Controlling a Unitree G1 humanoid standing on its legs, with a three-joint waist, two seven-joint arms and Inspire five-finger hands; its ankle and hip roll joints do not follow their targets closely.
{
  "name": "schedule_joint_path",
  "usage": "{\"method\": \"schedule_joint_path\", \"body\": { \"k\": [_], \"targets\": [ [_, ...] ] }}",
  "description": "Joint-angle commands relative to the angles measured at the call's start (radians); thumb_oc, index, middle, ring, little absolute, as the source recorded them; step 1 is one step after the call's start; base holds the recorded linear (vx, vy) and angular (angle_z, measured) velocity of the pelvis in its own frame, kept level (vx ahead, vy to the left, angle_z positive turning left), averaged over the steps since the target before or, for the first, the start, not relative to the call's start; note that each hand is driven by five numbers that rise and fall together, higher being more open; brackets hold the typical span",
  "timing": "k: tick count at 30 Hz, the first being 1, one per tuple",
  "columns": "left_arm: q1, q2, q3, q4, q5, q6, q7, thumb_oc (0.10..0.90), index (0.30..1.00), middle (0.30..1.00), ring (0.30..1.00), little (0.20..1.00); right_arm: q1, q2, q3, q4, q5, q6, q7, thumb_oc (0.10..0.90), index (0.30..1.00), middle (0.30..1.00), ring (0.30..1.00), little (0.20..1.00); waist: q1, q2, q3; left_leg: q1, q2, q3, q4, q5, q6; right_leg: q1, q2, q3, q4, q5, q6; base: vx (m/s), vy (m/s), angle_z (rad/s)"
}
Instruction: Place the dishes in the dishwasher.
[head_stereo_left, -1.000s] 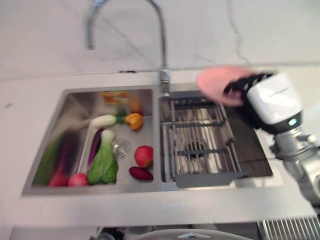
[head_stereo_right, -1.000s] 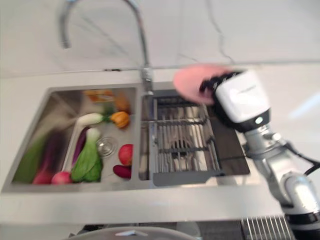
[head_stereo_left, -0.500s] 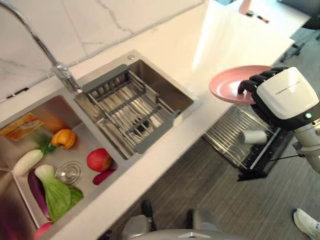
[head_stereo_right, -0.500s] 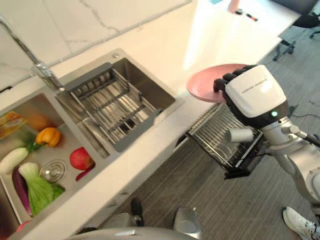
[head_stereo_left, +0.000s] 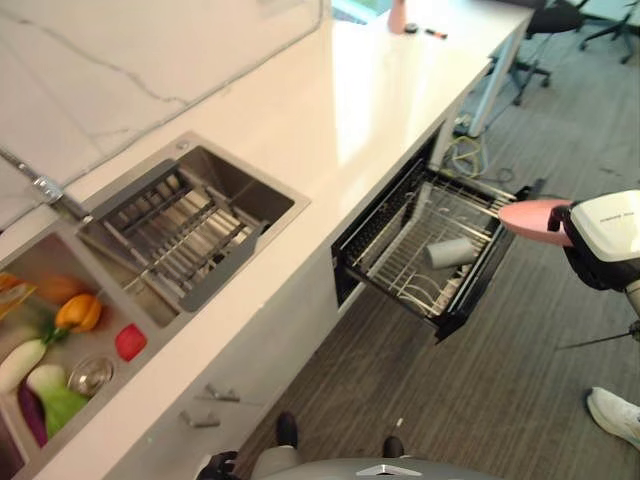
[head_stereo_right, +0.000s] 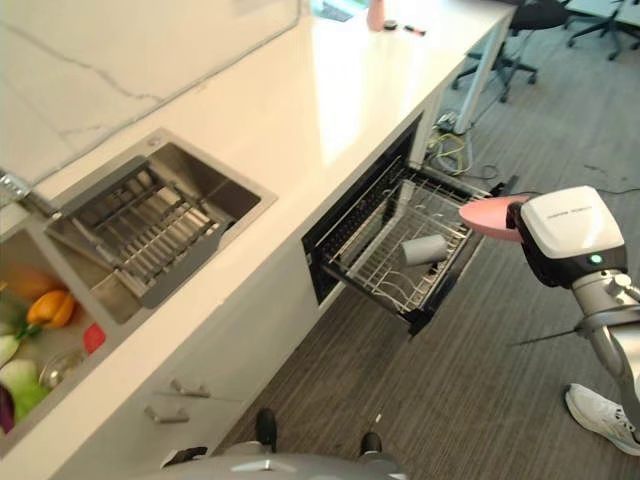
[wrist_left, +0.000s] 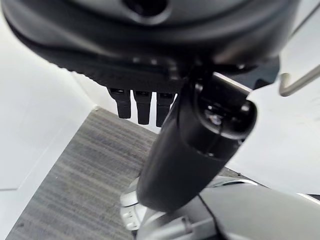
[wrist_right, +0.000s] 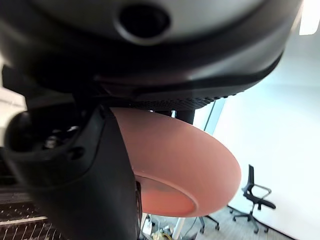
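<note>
My right hand (head_stereo_left: 606, 236) is shut on a pink plate (head_stereo_left: 534, 221), held steeply tilted beside the outer corner of the pulled-out dishwasher rack (head_stereo_left: 396, 262). Seen from the right wrist, the plate (wrist_right: 186, 166) is pinched between the thumb (wrist_right: 100, 186) and the fingers behind it. A pale cup (head_stereo_left: 452, 252) lies on its side in the wire rack, which sticks out from under the white counter (head_stereo_left: 330, 110). My left hand (wrist_left: 142, 106) hangs over grey floor with its fingers relaxed and nothing in them.
The double sink (head_stereo_left: 150, 245) lies at the left, with a drain rack in one basin and vegetables (head_stereo_left: 60, 330) in the other. A person's white shoe (head_stereo_left: 615, 415) stands on the floor at the lower right. Office chairs (head_stereo_left: 550, 20) stand beyond the counter's far end.
The camera has swung from the sink to the open dishwasher. My right hand has carried the pink plate from above the sink down to the rack's outer corner.
</note>
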Motion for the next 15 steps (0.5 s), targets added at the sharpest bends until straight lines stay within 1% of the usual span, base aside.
{"method": "schedule_joint_path", "body": {
  "k": [1,3,4,6,8,9,10,12,13,14,15],
  "targets": [
    [-0.105,0.024,0.009,0.077,-0.074,0.002,-0.005,0.800,0.900,0.900,0.900,0.900,-0.220,-0.072,-0.034,-0.124,0.036,0.018,-0.060,0.400,0.300,0.300,0.300,0.300,0.059,-0.041,0.052,0.020,-0.031,-0.015,0.006,-0.096,0.023,-0.037,-0.070,0.007,0.014,-0.026,0.055,-0.14,-0.070,0.22],
    [-0.109,0.025,0.003,0.081,-0.097,0.005,0.005,0.800,0.900,0.900,0.900,0.900,-0.283,-0.095,0.013,-0.102,0.036,0.025,-0.055,0.400,0.300,0.300,0.300,0.300,0.062,-0.025,0.078,-0.012,-0.034,-0.032,0.004,-0.081,0.020,-0.067,-0.069,0.000,0.014,-0.016,0.052,-0.12,-0.042,0.17],
    [-0.108,0.023,-0.006,0.080,-0.101,0.005,0.005,0.800,0.900,0.900,0.900,0.900,-0.301,-0.101,0.028,-0.084,0.043,0.027,-0.053,0.400,0.300,0.300,0.300,0.300,0.066,-0.018,0.089,-0.024,-0.035,-0.035,0.004,-0.077,0.018,-0.079,-0.071,-0.006,0.014,-0.012,0.052,-0.11,-0.017,0.29],
    [-0.107,0.017,-0.019,0.083,-0.115,0.007,0.005,0.800,0.900,0.900,0.900,0.900,-0.368,-0.120,0.091,-0.022,0.059,0.034,-0.055,0.400,0.300,0.300,0.300,0.300,0.070,-0.002,0.110,-0.057,-0.033,-0.037,0.004,-0.065,0.013,-0.111,-0.072,-0.016,0.014,-0.003,0.051,-0.08,-0.013,0.26],
    [-0.105,0.013,-0.027,0.080,-0.143,0.003,0.010,0.800,0.900,0.900,0.900,0.900,-0.424,-0.134,0.149,0.026,0.070,0.040,-0.052,0.400,0.300,0.300,0.300,0.300,0.079,0.005,0.124,-0.081,-0.031,-0.045,0.004,-0.057,0.009,-0.142,-0.068,-0.017,0.014,0.006,0.052,-0.06,-0.016,0.13],
    [-0.105,0.013,-0.027,0.080,-0.143,0.003,0.010,0.800,0.900,0.900,0.900,0.900,-0.424,-0.134,0.149,0.026,0.070,0.040,-0.052,0.400,0.300,0.300,0.300,0.300,0.079,0.005,0.124,-0.081,-0.031,-0.045,0.004,-0.057,0.009,-0.142,-0.068,-0.017,0.014,0.006,0.052,-0.09,-0.040,0.08],
    [-0.112,0.017,-0.043,0.075,-0.165,0.002,0.019,0.800,0.900,0.900,0.900,0.900,-0.482,-0.144,0.210,0.085,0.082,0.051,-0.052,0.400,0.300,0.300,0.300,0.300,0.095,0.011,0.150,-0.112,-0.027,-0.052,0.004,-0.045,0.003,-0.176,-0.065,-0.021,0.014,0.019,0.052,-0.10,-0.041,0.08],
    [-0.118,0.017,-0.062,0.068,-0.182,0.001,0.026,0.800,0.900,0.900,0.900,0.900,-0.561,-0.152,0.297,0.170,0.094,0.062,-0.054,0.400,0.300,0.300,0.300,0.300,0.104,0.012,0.162,-0.139,-0.023,-0.054,0.004,-0.037,0.000,-0.207,-0.064,-0.022,0.014,0.030,0.051,-0.10,-0.032,0.06],
    [-0.120,0.019,-0.081,0.063,-0.189,0.001,0.031,0.800,0.900,0.900,0.900,0.900,-0.624,-0.162,0.366,0.224,0.099,0.068,-0.050,0.400,0.300,0.300,0.300,0.300,0.112,0.010,0.172,-0.152,-0.020,-0.052,0.004,-0.032,-0.002,-0.222,-0.062,-0.019,0.014,0.035,0.050,-0.09,-0.006,0.03],
    [-0.122,0.015,-0.103,0.053,-0.204,-0.004,0.034,0.800,0.900,0.900,0.900,0.900,-0.746,-0.162,0.489,0.313,0.107,0.078,-0.044,0.400,0.300,0.300,0.300,0.300,0.121,0.010,0.189,-0.167,-0.011,-0.040,0.004,-0.027,-0.005,-0.245,-0.058,-0.014,0.014,0.043,0.050,-0.06,-0.001,0.04],
    [-0.122,0.015,-0.103,0.053,-0.204,-0.004,0.034,0.800,0.900,0.900,0.900,0.900,-0.746,-0.162,0.489,0.313,0.107,0.078,-0.044,0.400,0.300,0.300,0.300,0.300,0.121,0.010,0.189,-0.167,-0.011,-0.040,0.004,-0.027,-0.005,-0.245,-0.058,-0.014,0.014,0.043,0.050,-0.04,0.001,-0.01]
  ]
}}
